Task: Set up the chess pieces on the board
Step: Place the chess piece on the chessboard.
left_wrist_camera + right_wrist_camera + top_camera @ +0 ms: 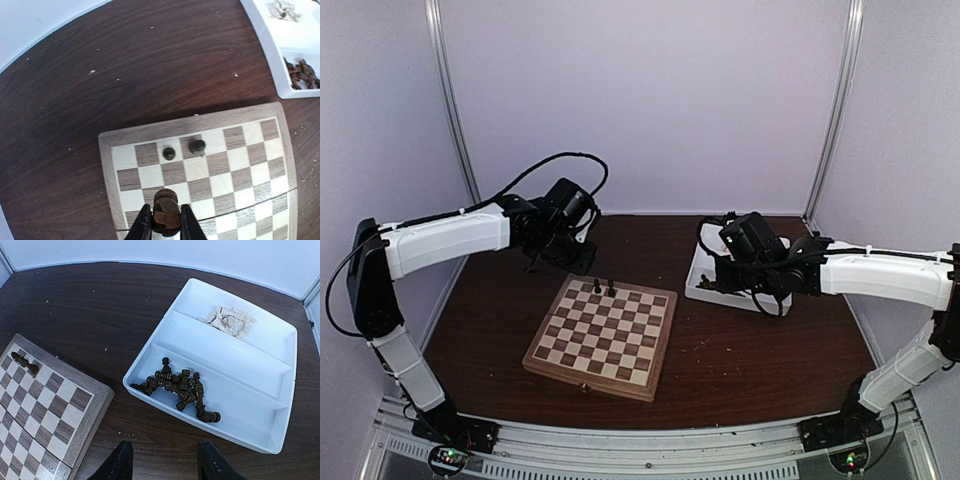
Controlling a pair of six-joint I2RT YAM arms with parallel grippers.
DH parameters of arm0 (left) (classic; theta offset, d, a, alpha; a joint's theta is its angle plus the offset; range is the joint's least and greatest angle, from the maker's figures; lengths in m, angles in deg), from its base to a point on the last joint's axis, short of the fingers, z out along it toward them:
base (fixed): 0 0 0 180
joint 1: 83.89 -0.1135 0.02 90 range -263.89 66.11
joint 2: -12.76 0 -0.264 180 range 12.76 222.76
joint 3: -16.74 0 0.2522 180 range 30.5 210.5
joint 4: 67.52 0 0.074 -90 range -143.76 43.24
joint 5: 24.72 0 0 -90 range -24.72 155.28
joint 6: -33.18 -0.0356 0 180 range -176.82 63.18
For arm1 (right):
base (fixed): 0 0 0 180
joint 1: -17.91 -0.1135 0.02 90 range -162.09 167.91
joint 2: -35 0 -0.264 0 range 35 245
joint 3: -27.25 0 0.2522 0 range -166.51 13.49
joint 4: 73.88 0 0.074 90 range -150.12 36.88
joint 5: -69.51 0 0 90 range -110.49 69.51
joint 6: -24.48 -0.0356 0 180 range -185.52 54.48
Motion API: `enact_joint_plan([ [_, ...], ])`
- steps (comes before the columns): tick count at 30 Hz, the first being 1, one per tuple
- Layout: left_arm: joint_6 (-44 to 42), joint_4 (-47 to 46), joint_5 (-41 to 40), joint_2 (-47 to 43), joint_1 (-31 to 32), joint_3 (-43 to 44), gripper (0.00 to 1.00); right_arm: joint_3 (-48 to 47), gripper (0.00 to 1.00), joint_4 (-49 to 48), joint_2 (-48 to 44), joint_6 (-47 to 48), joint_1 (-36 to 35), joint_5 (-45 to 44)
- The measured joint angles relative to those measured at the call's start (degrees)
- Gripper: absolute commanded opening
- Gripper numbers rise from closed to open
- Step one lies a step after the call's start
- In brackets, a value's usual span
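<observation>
Dark brown chess piece sits clamped in the left gripper near the chessboard, while the right gripper hangs half-open and empty by the white tray.

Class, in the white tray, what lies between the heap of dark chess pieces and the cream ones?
Only the bare middle compartment of the white tray separates dark pieces from cream pieces; the right wrist view shows it.

One board, one tray, two standing pieces.
</observation>
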Motion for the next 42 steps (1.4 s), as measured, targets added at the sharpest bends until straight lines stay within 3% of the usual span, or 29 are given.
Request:
enact_joint_plan([
  [7,0.13,0.0,2.36,0.55,-6.12,-0.66,0.15,0.07,0.46,0.0,0.0,-0.09,0.15,0.0],
  [42,-0.37,-4.07,5.97,14.56,-7.72,0.81,0.16,1.88,0.45,1.36,-2.21,0.02,0.26,-1.07],
])
